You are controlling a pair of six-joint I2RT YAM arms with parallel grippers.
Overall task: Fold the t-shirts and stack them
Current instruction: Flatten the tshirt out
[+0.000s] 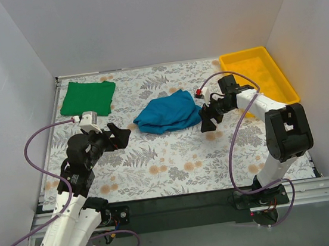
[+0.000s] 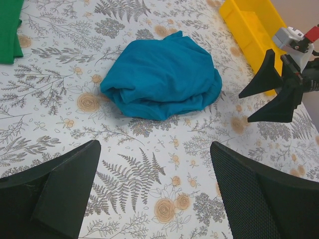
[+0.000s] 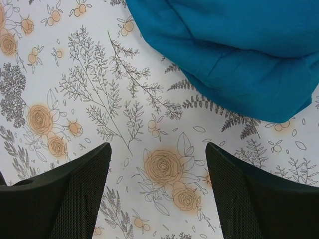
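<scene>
Teal shirt [image 1: 166, 113] bunched just beyond parted jaws, seemingly untouched.

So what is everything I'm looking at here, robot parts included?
Green shirt: one, bright green, folded flat at the table's far left corner.
Blue shirt: one, teal-blue, bunched up mid-table.
Tray: one, yellow, far right corner.
Table: one, white cover printed with ferns and flowers.
Cables: purple, one looping beside each arm.
Left gripper: one, black, open, just left of the blue shirt.
Right gripper: one, black, open, just right of it.
</scene>
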